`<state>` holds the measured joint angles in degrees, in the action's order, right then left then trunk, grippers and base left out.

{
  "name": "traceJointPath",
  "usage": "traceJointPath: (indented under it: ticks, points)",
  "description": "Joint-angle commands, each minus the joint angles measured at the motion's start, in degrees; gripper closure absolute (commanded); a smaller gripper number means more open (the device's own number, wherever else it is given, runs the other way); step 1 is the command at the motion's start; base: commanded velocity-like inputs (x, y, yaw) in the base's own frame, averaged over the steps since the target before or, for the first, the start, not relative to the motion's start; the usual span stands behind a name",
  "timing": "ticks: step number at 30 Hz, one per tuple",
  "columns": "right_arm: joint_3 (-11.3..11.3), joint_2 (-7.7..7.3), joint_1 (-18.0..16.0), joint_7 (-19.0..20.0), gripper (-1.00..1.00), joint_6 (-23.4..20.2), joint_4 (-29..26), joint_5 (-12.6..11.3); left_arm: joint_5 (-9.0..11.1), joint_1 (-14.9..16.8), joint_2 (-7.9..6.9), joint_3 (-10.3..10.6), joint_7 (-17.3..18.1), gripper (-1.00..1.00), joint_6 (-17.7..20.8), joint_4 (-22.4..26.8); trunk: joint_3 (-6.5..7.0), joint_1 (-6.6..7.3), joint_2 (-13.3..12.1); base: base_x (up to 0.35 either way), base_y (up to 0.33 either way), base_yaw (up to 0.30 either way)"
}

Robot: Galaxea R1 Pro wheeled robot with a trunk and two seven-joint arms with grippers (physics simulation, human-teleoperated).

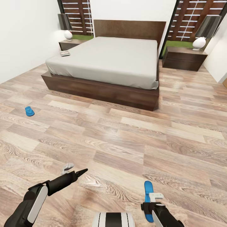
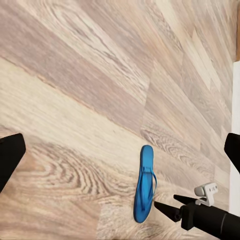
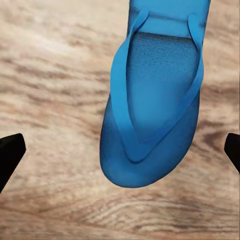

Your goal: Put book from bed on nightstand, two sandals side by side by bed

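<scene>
Two sandals lie well apart on the floor (image 1: 126,138): one sandal (image 1: 147,195) beneath the right end effector (image 1: 152,206), fingers spread; the other sandal (image 1: 29,111) near the bed's (image 1: 107,60) foot corner. Book (image 1: 65,53) rests on the bed's left edge, toward the foot end. Left end effector (image 1: 82,171): fingers apart.

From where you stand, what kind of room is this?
A bedroom, it seems: a large bed with a wooden headboard, a nightstand with a lamp on each side, and a wood-plank floor.
</scene>
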<state>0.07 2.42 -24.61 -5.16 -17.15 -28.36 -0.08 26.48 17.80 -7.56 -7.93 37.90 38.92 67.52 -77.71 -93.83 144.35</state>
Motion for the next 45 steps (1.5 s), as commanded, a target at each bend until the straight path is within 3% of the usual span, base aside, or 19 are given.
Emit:
traceJointPath:
  ticks: [1, 30, 45]
  points:
    - [0.0, 0.02, 0.0, -0.2, -1.0, -0.3, -0.1, 0.0, 0.2, 0.0, 0.0, -0.1, 0.1, -1.0, 0.4, -0.1, -0.04, -0.01, 0.0, 0.128, 0.032, 0.0]
    - [0.0, 0.01, 0.0, -0.2, -1.0, -0.3, -0.1, 0.0, 0.0, 0.0, 0.01, 0.1, 0.1, -1.0, 0.3, -1.3, -0.04, -0.01, 0.0, 0.03, -0.003, 0.0]
    - [0.0, 0.02, 0.0, -0.2, -1.0, -0.3, -0.1, 0.0, 0.0, 0.0, 0.0, 0.1, 0.1, -1.0, 0.3, -1.3, -3.36, -0.39, 0.2, 0.0, 0.0, 0.0]
